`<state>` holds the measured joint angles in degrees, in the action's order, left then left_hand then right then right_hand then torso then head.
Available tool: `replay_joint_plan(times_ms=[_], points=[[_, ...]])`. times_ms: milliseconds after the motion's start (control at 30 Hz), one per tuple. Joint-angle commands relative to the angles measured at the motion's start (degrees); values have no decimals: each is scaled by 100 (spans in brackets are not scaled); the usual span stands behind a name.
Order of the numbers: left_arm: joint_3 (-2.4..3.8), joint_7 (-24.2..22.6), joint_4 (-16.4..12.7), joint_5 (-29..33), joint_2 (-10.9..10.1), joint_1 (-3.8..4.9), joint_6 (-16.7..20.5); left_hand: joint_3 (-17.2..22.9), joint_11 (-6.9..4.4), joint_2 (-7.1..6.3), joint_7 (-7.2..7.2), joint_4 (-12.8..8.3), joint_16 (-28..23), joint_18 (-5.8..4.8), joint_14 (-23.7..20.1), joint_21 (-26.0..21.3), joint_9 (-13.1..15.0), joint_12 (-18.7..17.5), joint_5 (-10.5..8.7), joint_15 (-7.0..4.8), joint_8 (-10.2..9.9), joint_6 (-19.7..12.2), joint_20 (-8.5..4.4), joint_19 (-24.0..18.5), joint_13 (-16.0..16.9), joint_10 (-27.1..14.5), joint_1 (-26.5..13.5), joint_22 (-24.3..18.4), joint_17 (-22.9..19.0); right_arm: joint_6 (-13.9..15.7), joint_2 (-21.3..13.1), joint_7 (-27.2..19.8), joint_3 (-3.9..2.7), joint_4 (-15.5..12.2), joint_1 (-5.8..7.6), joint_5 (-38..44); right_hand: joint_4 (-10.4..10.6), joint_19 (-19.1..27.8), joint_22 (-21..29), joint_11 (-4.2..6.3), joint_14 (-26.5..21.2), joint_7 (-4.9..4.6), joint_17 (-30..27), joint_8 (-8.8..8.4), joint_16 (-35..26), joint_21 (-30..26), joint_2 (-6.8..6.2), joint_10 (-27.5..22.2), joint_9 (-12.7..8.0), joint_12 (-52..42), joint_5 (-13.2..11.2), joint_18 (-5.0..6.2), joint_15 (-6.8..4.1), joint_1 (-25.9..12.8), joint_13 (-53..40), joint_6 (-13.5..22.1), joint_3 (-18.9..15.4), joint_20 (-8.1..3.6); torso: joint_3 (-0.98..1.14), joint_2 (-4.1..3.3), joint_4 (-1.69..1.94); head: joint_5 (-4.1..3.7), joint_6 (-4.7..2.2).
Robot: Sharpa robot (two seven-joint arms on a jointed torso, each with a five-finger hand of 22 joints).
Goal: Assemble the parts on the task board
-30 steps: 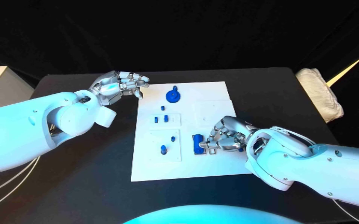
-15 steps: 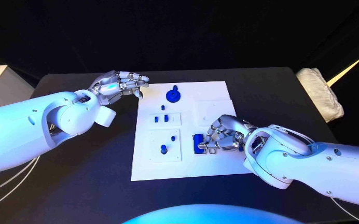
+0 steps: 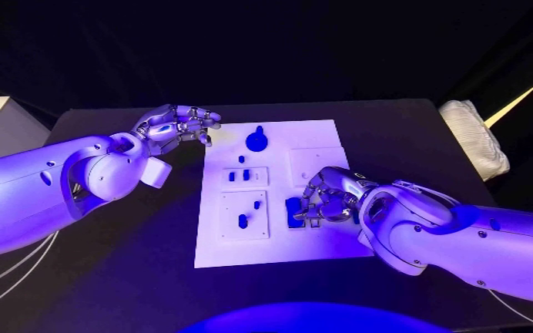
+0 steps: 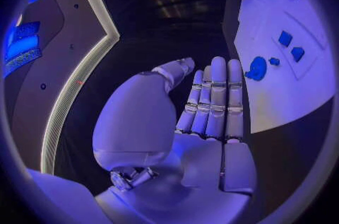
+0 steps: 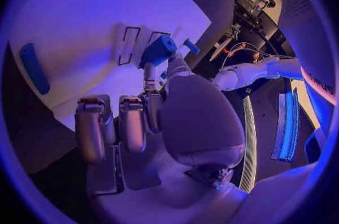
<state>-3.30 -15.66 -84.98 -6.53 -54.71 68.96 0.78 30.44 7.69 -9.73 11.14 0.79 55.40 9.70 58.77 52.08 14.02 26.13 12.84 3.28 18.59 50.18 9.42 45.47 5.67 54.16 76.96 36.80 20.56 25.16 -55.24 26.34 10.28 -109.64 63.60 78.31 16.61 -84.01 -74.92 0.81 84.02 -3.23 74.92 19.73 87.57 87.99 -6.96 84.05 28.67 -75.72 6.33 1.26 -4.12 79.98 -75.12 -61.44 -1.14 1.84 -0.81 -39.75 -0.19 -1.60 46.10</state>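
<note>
- The white rectangular task board (image 3: 322,252) lies flat in the middle of the black surface (image 3: 133,271), long side running away from the robot.
- The right hand (image 3: 329,198) hovers over the board's near right part, fingers curled down by a blue block-shaped part (image 3: 294,211) at the board's middle. The fingertips are close to that part; whether it is actually gripped, only pressed, or not touched at all, I cannot tell.
- From the right wrist, a chunky blue part (image 5: 158,51) sits by the tips of the curled fingers (image 5: 134,122), and a long blue bar (image 5: 34,68) lies apart on the white board (image 5: 85,20).
- The left hand (image 3: 178,126) hovers over the dark surface just beside the board's far left corner, off the board. Its fingers are curled inward and it holds nothing.
- From the left wrist, that hand (image 4: 205,111) shows its fingers side by side, with no part in them.
- A round blue disc part with a small knob (image 3: 256,142) sits on the far part of the board, near the left hand but not touching it.
- Small blue pegs (image 3: 243,174) stand in a raised white square at the board's middle left, and two more (image 3: 249,211) in the square nearer the robot.
- A pale folded cloth (image 3: 475,148) lies at the surface's right edge, well apart from the board.
</note>
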Motion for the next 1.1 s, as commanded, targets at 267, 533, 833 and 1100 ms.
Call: replay_joint_plan(times_ms=[267,533,833,1100], points=[[3,-14,-6,13,0,1,-63,21,-8,50,3,26,-37,78,-22,-25,-6,-16,12,27,1,-38,4,54,-9,-29,-12,-5,5,-212,-50,180,34,59,-36,467,-22,-554,-1464,32,496,7,1055,-31,2,40,-9,81,-13,23,-25,-93,-55,130,-617,-55,67,-29,6,0,-2,-11,3],[3,-13,-5,13,2,1,-64,21,-8,50,3,26,-37,78,-22,-25,-6,-16,12,27,1,-38,4,54,-9,-29,-12,-5,5,-145,-58,141,34,42,-37,445,9,-550,-1460,24,494,-4,1047,-40,-3,24,-35,80,-28,31,0,-90,-51,92,-615,-64,88,-28,2,1,-2,-14,4],[3,-31,-11,13,6,1,-57,21,-8,50,3,26,-37,78,-22,-25,-6,-16,12,27,1,-38,4,54,-9,-29,-12,-5,5,322,-429,11,30,-28,15,189,6,-528,-1439,-102,486,-160,1010,-311,-27,-53,-145,73,-180,41,199,-75,45,-211,-629,278,206,36,-4,10,4,-85,-28],[3,-35,-42,116,3,1,-17,22,-6,50,5,37,-36,78,-24,-34,-7,-12,8,29,4,-41,5,60,-9,-31,-20,-11,8,275,-1136,68,31,-84,181,36,15,-525,-1437,-141,484,-196,1001,-368,-33,-63,-185,48,-206,84,201,-73,83,-292,-612,320,228,73,-6,9,-17,-248,-49]])
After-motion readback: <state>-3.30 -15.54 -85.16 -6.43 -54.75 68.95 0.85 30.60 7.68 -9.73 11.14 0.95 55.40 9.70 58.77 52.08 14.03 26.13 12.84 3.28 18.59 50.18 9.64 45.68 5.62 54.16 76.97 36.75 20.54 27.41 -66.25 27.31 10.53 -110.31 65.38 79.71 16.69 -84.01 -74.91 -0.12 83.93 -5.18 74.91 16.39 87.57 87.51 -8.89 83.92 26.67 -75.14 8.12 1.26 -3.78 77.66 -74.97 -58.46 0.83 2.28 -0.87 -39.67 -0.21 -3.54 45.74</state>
